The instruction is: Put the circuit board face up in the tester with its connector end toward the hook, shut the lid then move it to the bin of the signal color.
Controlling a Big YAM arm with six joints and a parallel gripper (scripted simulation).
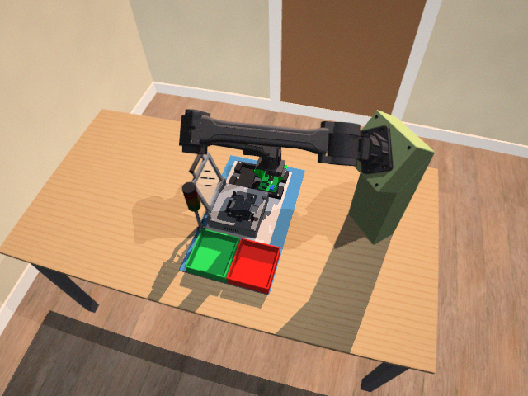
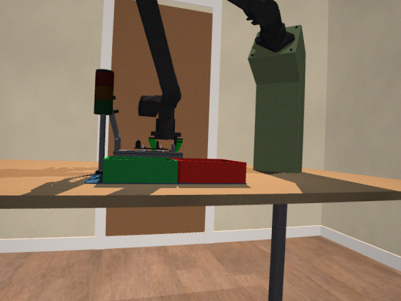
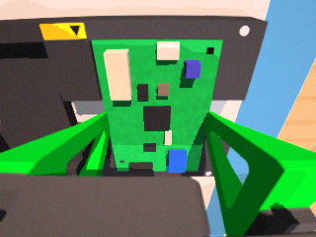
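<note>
The green circuit board lies face up at the black tray's right pocket, with its white connector at the end far from my wrist. My gripper is shut on the board, one green finger against each long side. From the top view the board and gripper are over the tray at the far end of the blue mat. The tester stands just in front with its lid raised. The signal tower is dark. I cannot tell if the board is lifted off the pocket floor.
The green bin and the red bin stand side by side at the mat's near end. The arm's green pedestal rises at the right. The tower stands left of the tester.
</note>
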